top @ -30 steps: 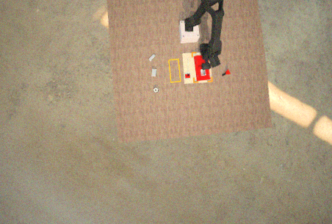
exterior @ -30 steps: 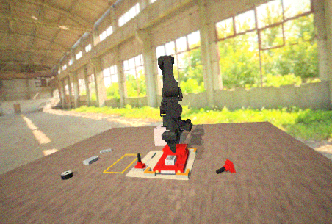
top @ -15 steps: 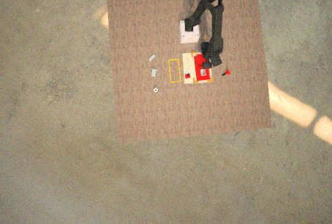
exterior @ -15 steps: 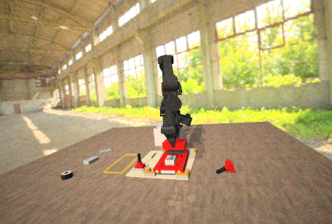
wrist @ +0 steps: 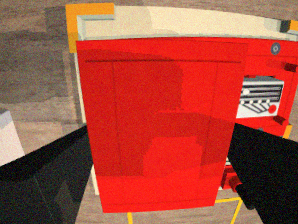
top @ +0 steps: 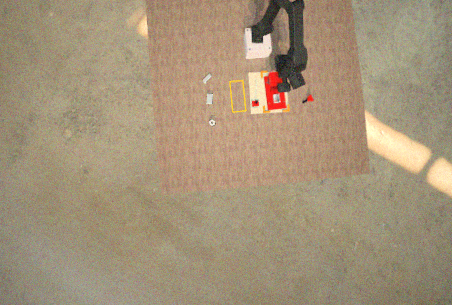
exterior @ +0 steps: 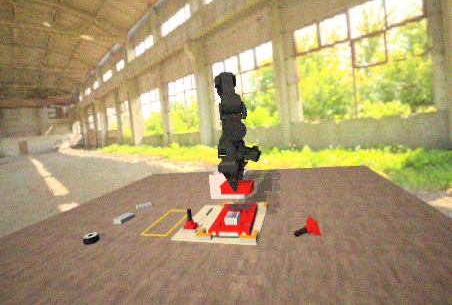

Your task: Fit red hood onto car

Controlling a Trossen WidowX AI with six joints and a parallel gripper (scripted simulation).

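The red hood [top: 273, 80] [exterior: 242, 187] [wrist: 135, 110] is between my fingers, roof toward the wrist camera. My gripper [wrist: 159, 130] is shut on it. In the exterior view the hood hangs level above the rear of the car, apart from it. The red chassis [exterior: 246, 217] [wrist: 257, 54] sits in the cream jig [top: 256, 85] [exterior: 186, 235] [wrist: 185, 21]. The engine block [top: 276, 98] [exterior: 232, 218] [wrist: 262, 97] is in place at the front. Two dark red pegs show beside it in the wrist view. The hood hides most of the rest of the deck; one of its corner holes is visible.
A white box [top: 257, 51] [exterior: 216, 187] stands behind the jig. A red part with a black post [top: 255, 103] [exterior: 190, 224] is on the jig's side. Another red part [top: 310, 98] [exterior: 312, 226] lies opposite. Two grey blocks, a wheel [top: 212, 122] [exterior: 91, 238] and a yellow outline [top: 230, 96] are also there.
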